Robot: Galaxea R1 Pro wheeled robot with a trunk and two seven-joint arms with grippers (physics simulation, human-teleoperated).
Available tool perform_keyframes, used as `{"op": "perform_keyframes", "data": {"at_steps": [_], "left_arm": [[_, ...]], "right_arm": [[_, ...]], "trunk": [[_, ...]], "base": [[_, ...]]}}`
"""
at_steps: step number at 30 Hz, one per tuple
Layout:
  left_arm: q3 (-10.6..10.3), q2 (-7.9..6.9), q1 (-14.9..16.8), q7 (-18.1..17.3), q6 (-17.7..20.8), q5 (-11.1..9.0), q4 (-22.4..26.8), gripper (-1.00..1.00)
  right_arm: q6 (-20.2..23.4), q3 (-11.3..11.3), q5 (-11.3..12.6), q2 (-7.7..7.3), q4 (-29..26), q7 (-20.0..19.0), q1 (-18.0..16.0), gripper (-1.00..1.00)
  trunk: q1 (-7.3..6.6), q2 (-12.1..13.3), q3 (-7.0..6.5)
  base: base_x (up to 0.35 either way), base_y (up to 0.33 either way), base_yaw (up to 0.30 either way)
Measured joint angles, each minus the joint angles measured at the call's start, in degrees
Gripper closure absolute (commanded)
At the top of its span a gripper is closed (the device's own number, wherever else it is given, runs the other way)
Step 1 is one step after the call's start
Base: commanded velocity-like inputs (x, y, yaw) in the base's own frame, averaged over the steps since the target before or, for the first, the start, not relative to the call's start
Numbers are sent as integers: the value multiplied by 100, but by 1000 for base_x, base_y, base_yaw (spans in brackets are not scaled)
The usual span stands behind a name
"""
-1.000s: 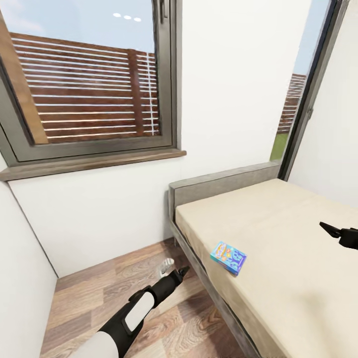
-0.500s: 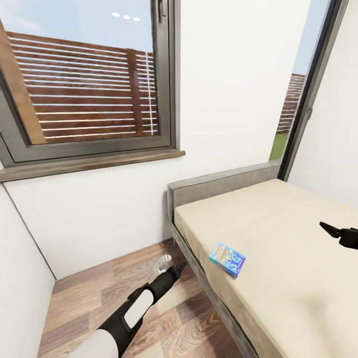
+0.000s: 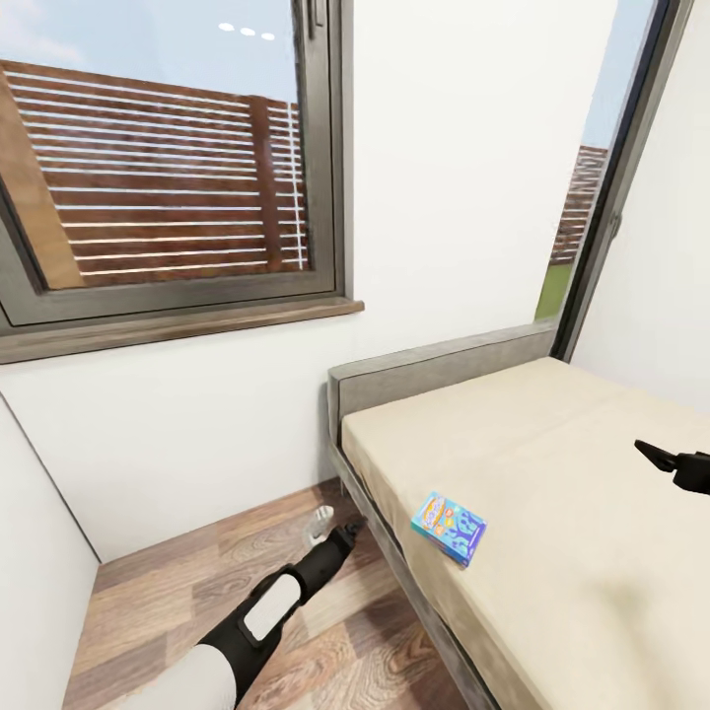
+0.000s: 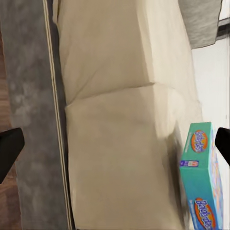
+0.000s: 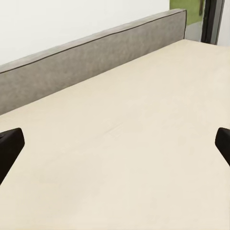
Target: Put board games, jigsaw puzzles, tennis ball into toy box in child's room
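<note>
A blue-purple board game (image 3: 449,528) lies flat on the beige mattress of the bed (image 3: 552,463), close to its near-left edge. The left wrist view shows it as a teal box (image 4: 203,184). My left gripper (image 3: 343,532) hangs low over the floor beside the bed frame, left of the game. It is open (image 4: 115,146) and empty. At the right, my right gripper (image 3: 663,459) hovers over the mattress, open (image 5: 115,143) with nothing in it. The table, toy box, jigsaw puzzles and tennis ball are out of view.
A grey padded headboard (image 3: 434,370) stands against the white wall. A large window (image 3: 168,168) with a wooden sill is at the upper left, and a tall glazed door (image 3: 592,187) at the right. Wood plank floor (image 3: 197,582) lies between the wall and the bed.
The whole head view has shifted a little, so the bed and game sit slightly further left. Both arms keep their pose and both grippers stay open.
</note>
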State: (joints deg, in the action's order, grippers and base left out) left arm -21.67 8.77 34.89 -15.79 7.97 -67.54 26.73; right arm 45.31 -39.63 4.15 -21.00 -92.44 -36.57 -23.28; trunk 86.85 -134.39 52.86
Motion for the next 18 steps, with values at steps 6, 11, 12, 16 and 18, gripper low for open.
{"op": "perform_keyframes", "data": {"at_steps": [6, 11, 12, 16, 18], "left_arm": [[-25, -14, 156, -522, 13, -331, -460, -100], [-32, -13, 189, -653, 21, -405, -566, -100], [-33, -13, 191, -660, 22, -409, -572, -100], [-33, -15, 195, -678, 23, -423, -585, -100], [-34, -18, 196, -698, 31, -433, -588, -100]], "right_arm": [[0, -2, 1, 0, 0, -1, 38, -100], [0, -2, 1, 0, 0, -1, 53, -100], [0, -2, 1, 0, 0, -1, 54, -100], [-5, 1, 1, 0, 0, -1, 58, -100], [-7, 4, 1, 1, 0, -1, 61, -100]], "trunk": [[0, 0, 0], [0, 0, 0], [0, 0, 0], [0, 0, 0], [0, 0, 0]], "base": [[4, -2, -28], [1, 0, -198], [0, 0, -255], [0, 0, -269], [0, 0, -280]]}}
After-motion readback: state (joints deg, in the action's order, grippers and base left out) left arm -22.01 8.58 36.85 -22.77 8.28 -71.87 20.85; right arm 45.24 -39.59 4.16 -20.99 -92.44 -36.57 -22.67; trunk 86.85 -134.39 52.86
